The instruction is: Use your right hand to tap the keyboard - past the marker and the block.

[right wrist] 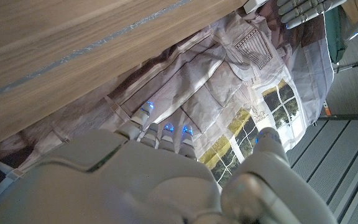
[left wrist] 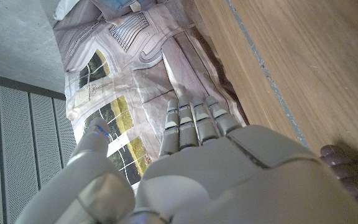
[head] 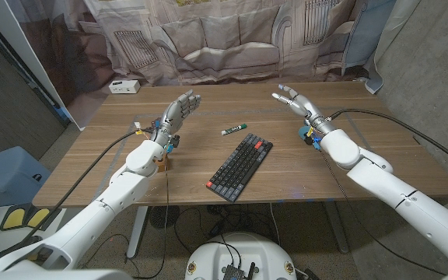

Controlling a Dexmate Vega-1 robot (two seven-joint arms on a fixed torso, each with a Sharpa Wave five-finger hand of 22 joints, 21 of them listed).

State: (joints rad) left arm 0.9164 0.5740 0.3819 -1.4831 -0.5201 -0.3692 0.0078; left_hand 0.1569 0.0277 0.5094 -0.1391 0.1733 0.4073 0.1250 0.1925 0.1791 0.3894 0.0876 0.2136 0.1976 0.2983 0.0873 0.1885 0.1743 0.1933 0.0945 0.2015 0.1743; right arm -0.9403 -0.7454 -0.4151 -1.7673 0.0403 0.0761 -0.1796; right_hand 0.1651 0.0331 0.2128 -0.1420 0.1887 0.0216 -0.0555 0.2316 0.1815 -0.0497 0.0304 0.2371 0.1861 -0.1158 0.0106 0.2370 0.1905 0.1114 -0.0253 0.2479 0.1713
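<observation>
My right hand (head: 295, 101) is raised over the table's (head: 379, 167) far right part, fingers spread, gripping nothing, touching nothing. Left hand (head: 179, 109) likewise released, fingers apart, raised on the left side. Keyboard (head: 240, 166) lies mid-table, long axis diagonal: near end toward the table's front edge, far end pointing up-right toward my right hand. It sits nearer me and left of the right hand, well apart. Green-capped marker (head: 235, 129) lies just beyond the keyboard's far end.
</observation>
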